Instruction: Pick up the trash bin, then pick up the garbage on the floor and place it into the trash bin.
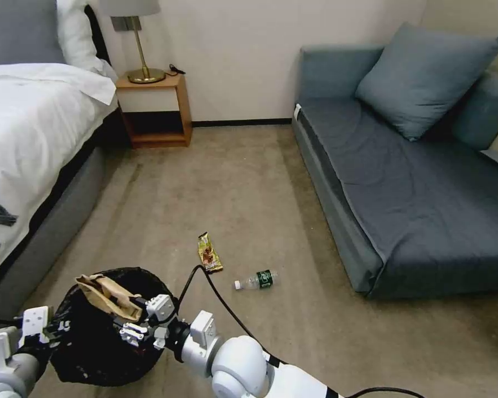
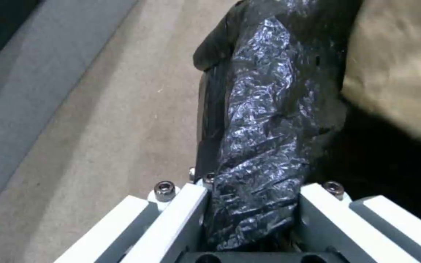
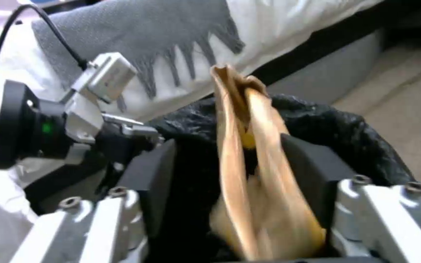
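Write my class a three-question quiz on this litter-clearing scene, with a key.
1. True or false: the bottle lies on the sofa.
2. What does the left pincer clamp? A) the lamp B) the trash bin at its bagged rim C) a pillow
3. Fill in: the right pincer and the paper bag are above the ___.
Key: 1 false, the bottle is on the floor; 2 B; 3 trash bin.
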